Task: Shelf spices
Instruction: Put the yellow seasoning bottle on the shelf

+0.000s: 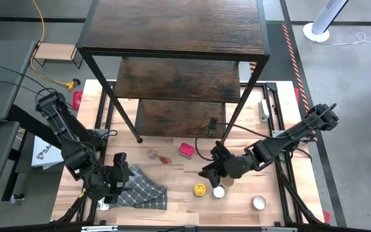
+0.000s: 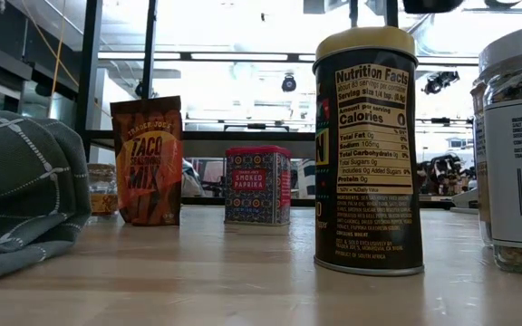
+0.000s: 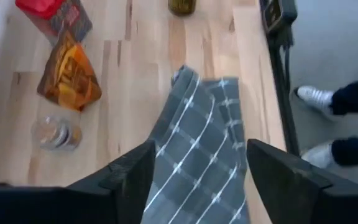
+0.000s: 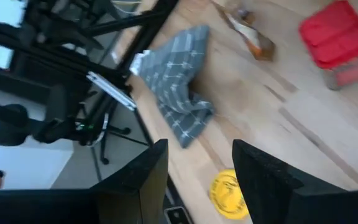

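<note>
- Three-tier dark wood shelf (image 1: 172,29) on black frame at far side of tabletop (image 1: 185,206); small dark container on lowest board, toward its right end, in high view.
- Left end effector (image 1: 118,173) over near-left tabletop, at edge of grey checked cloth (image 1: 140,192); fingers (image 3: 129,177) spread apart, cloth between them in left wrist view, nothing gripped (contact with cloth not discernible).
- Right end effector (image 1: 211,170) over centre tabletop, just beside yellow-lidded tin (image 1: 200,189); fingers (image 4: 140,177) parted, empty, yellow lid below the gap in right wrist view.
- Yellow-lidded tin upright, dark body, nutrition label facing low camera.
- White-lidded jar (image 1: 219,192) upright, just beside the tin.
- Second white-lidded jar (image 1: 259,203) farther right, near front edge, apart from the others.
- Red-lidded smoked paprika tin (image 1: 186,150) upright, in front of shelf's lowest board.
- Taco seasoning mix pouch (image 2: 147,161) orange, standing, left of paprika tin in low view.
- Small clear jar (image 1: 152,154) with tan contents beside pouch.
- One small dark container on shelf, other spices on tabletop.
- Person's white shoes (image 3: 316,96) on floor beyond table edge, left wrist view.
</note>
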